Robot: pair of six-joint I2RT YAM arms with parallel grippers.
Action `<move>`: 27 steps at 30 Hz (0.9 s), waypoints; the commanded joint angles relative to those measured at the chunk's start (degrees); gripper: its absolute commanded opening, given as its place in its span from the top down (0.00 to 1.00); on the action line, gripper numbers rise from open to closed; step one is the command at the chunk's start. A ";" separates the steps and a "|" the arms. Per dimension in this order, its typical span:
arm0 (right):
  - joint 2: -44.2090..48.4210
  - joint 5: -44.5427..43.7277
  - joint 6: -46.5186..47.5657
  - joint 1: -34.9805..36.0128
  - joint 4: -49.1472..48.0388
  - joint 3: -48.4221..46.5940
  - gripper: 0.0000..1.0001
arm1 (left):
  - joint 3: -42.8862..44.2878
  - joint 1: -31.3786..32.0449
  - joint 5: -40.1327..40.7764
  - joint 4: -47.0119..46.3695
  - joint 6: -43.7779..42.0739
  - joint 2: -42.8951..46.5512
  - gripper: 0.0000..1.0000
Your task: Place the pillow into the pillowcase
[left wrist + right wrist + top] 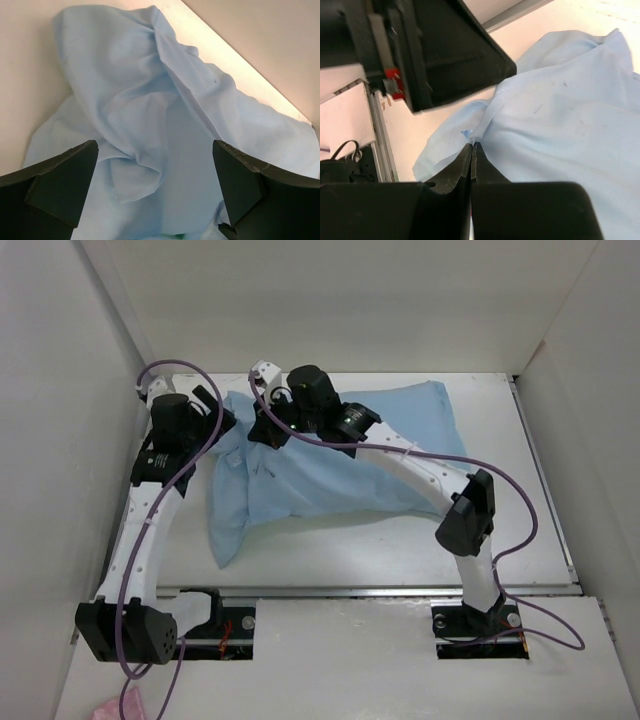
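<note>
The light-blue pillowcase (340, 455) lies wrinkled across the middle of the table, bulging on its right half and limp toward its near-left corner. No white pillow shows in any view. My left gripper (222, 430) hangs over the case's left end, open, with only rumpled blue cloth (150, 110) below the gap between its fingers (60, 180). My right gripper (268, 432) reaches in from the right to the case's far-left part. In the right wrist view it (471, 146) is shut on a small pinch of the pillowcase (560, 125) at a fold.
White walls (60, 390) close in the table on the left, back and right. A metal rail (380, 591) runs along the near edge by the arm bases. Purple cables (525, 540) loop beside both arms. A pink object (120, 706) lies at the bottom left, outside the table.
</note>
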State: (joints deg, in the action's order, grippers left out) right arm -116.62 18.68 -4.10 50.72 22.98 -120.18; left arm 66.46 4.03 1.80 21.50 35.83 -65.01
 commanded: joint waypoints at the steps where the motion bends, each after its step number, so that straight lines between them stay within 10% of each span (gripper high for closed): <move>1: -3.52 5.57 0.23 -0.01 -2.06 -1.72 0.99 | 2.45 -0.25 7.76 5.04 3.36 0.85 0.01; 11: -13.19 15.52 3.48 3.60 0.04 -4.88 0.86 | 3.50 -5.08 8.22 3.47 3.89 -3.28 0.01; 21: 6.52 1.65 10.25 3.60 5.70 0.45 0.01 | 4.74 -12.38 4.61 0.04 0.90 -10.21 0.01; 27: 18.36 -12.88 4.29 -2.62 1.71 9.26 0.00 | 4.74 -17.91 -2.58 -4.18 -0.24 -15.31 0.01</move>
State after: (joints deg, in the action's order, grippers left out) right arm -102.00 13.50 3.09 53.12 28.93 -111.68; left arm 68.53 -11.64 3.36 21.15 37.08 -78.70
